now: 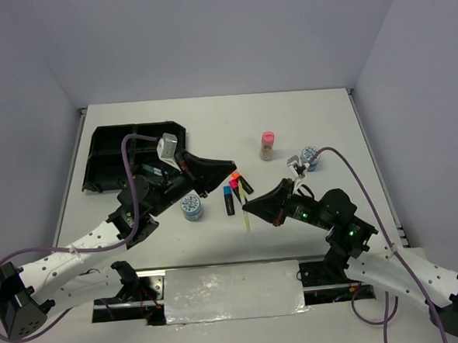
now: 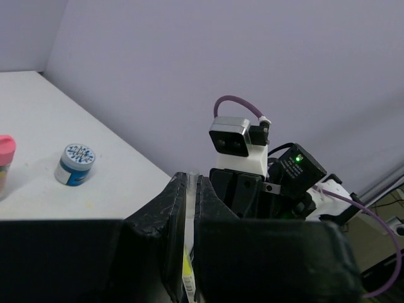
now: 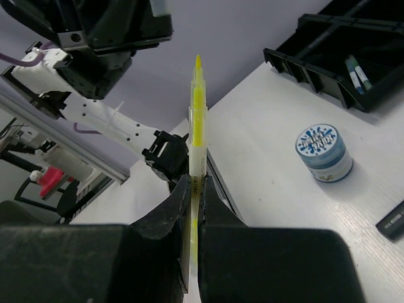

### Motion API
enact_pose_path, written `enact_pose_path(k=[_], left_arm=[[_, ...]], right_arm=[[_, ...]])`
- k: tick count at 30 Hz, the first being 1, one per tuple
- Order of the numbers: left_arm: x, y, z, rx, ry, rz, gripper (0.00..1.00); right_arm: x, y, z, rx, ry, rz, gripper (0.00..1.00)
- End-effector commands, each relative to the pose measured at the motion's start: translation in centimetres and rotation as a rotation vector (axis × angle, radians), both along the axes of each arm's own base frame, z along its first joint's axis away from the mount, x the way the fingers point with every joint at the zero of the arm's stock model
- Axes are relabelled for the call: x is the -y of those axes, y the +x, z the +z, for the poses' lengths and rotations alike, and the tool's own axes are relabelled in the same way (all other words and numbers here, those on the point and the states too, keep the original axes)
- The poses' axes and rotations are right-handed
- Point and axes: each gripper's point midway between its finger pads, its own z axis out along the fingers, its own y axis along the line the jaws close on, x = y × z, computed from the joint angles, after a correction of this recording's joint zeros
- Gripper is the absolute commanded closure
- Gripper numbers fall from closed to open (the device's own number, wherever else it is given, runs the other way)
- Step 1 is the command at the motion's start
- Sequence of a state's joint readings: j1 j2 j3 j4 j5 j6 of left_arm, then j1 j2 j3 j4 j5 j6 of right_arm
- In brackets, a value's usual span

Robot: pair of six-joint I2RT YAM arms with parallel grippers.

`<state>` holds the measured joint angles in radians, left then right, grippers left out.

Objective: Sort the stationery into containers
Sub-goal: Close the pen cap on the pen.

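Observation:
My left gripper (image 1: 228, 177) is shut on a small whitish cap and is raised over the markers; in the left wrist view (image 2: 188, 181) the cap lies between the jaws. My right gripper (image 1: 248, 206) is shut on a yellow-green pen (image 3: 197, 120), which sticks out above and below its tip in the top view (image 1: 247, 220). The black compartment tray (image 1: 108, 159) lies at the far left and holds two pens (image 3: 357, 69). Short black markers (image 1: 230, 199) with blue, orange and pink caps lie between the grippers.
One blue-white tin (image 1: 191, 208) stands by the left arm, also in the right wrist view (image 3: 324, 152). The other tin (image 1: 310, 157) and the pink-capped bottle (image 1: 267, 146) stand further back right. White walls close in the table on three sides.

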<state>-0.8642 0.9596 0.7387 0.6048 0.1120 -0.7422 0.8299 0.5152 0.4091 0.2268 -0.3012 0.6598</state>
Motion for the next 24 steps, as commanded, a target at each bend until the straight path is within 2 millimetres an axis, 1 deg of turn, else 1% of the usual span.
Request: enact_pose_path(k=[1,4,14,24], left_arm=[[-1.1,-2.0,4.6,0.107,-0.144,-0.057,1.0],[-1.0,-1.8,4.5,0.102,-0.134,-0.056,1.0],[-0.8,-1.3,3.7,0.083,-0.115,-0.045,1.0],[0.0,-1.5,3.5,0.072,-0.103,-0.085,1.0]], right_arm=[[-0.2,-1.0,5.0,0.131,0.085,0.031,1.0],[0.1,-0.6,5.0,0.131,0.072,-0.003,1.0],[-0.3,-1.2,6.1,0.151,0.073,0.026,1.0],[-0.6,-0.9,5.9,0.149,0.057,0.017,1.0]])
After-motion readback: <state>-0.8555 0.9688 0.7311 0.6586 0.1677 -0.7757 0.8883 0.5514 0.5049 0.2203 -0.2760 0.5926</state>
